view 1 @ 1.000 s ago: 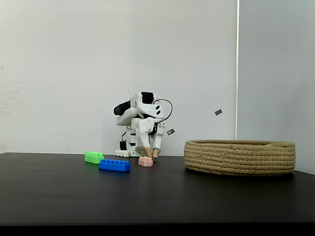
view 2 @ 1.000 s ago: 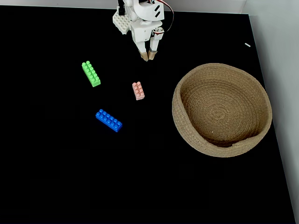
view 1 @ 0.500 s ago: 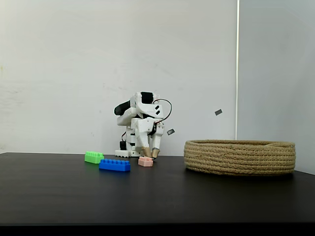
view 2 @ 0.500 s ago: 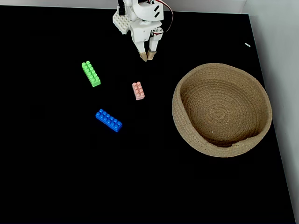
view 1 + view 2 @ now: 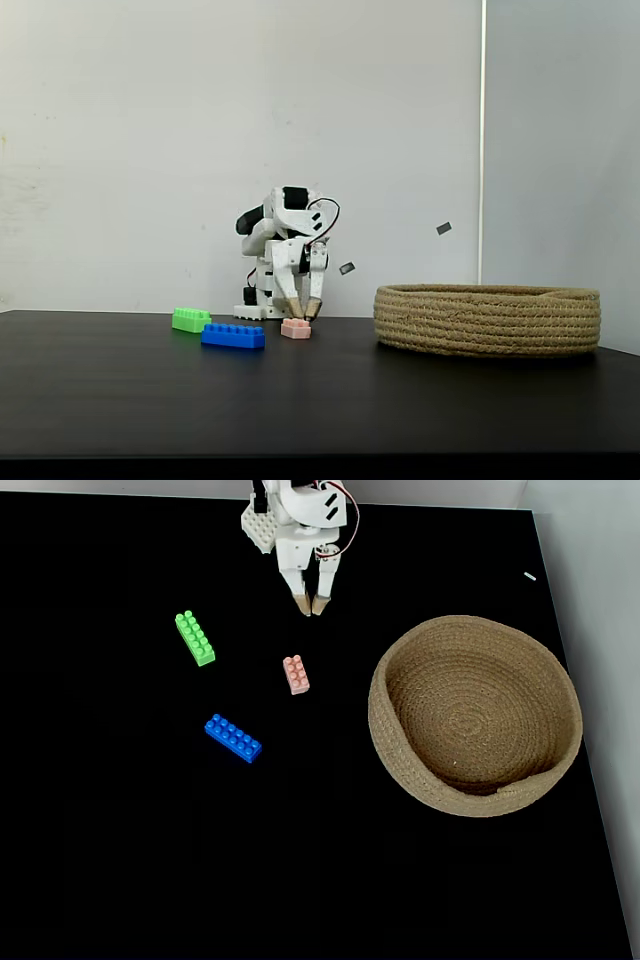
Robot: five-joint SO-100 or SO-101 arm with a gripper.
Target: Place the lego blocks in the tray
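Note:
On the black table lie three bricks: a bright green brick [image 5: 195, 638] [image 5: 190, 319] at the left, a pale pink brick [image 5: 295, 674] [image 5: 296, 328] in the middle, and a longer blue brick [image 5: 233, 738] [image 5: 233, 336] nearer the front. The round tan rope tray [image 5: 474, 714] [image 5: 487, 319] sits to the right with nothing in it. My gripper [image 5: 311, 606] [image 5: 302, 311] hangs tips-down at the back of the table, behind the pink brick and apart from it. Its fingers are closed and hold nothing.
The white arm base [image 5: 262, 525] stands at the table's back edge against a pale wall. The table's right edge [image 5: 565, 660] runs just past the tray. Wide bare black surface lies in front of the bricks.
The gripper has swung a little to the left in both fixed views, and the arm has folded slightly back. The bricks and the tray have not moved.

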